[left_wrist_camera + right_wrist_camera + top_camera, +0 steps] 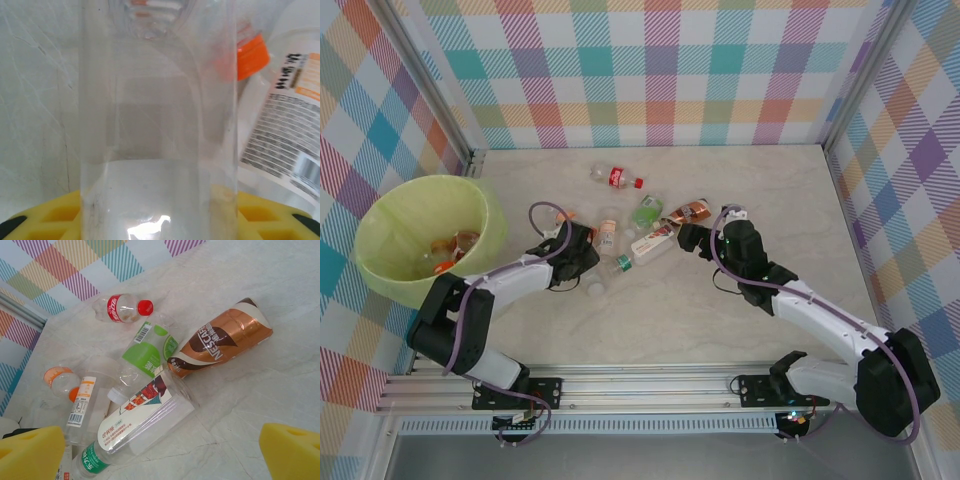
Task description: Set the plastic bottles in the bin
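Clear bottle (157, 125) — btwn left pincer (160, 220) pads.

A few bottles (455, 245) are being held inside the round yellow-green bin (492, 222) at the table's (760, 200) left edge. The other bottles (647, 211) are being left lying clustered mid-table, a red-labelled one (617, 178) lying apart toward the far edge.

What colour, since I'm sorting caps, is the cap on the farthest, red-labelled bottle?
Red; the cap shows best in the right wrist view.
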Motion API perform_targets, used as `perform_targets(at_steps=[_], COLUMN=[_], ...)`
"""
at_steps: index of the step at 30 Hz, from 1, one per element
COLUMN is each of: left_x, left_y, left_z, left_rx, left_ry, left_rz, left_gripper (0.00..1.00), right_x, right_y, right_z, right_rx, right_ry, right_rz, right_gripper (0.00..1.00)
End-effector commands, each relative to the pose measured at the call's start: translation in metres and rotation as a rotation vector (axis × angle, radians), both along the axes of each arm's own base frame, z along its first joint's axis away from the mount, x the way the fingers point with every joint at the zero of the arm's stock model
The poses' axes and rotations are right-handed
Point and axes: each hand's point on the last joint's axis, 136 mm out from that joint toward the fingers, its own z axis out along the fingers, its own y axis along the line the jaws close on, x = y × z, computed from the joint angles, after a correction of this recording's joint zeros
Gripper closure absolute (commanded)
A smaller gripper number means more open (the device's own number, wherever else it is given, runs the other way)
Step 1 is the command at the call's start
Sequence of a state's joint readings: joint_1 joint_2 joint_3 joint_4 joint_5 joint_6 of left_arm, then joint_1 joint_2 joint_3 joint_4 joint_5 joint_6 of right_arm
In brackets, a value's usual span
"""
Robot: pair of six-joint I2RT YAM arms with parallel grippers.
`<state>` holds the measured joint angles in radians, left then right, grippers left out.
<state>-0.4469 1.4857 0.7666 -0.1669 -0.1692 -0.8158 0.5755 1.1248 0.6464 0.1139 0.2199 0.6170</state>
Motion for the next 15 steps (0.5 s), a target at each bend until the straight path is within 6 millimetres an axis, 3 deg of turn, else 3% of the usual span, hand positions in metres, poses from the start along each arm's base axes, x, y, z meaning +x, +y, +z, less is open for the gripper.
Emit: perform_targets(at_steps=[1, 8, 15], left_x=[0.006, 0.004, -0.003], left_y=[-0.013, -0.028, -0.033], left_z=[0.045, 0.119, 0.186], left_rx=[-0.032, -0.067, -0.021], left_ry=[-0.089, -0.247, -0.279], left_rz=[-0.122, -0.273, -0.402], left_gripper=[0.53, 0.59, 0.59], right_x=[0.0, 0.003, 0.006], right_y=[-0.003, 0.003, 0.003], right_z=[0.007, 0.011, 0.015], right_rx=[0.023, 0.039, 0.033], right_ry=[-0.014, -0.027, -0.034], right_rz=[-0.013, 0.006, 0.002], right_gripper=[0.0, 0.0, 0.0])
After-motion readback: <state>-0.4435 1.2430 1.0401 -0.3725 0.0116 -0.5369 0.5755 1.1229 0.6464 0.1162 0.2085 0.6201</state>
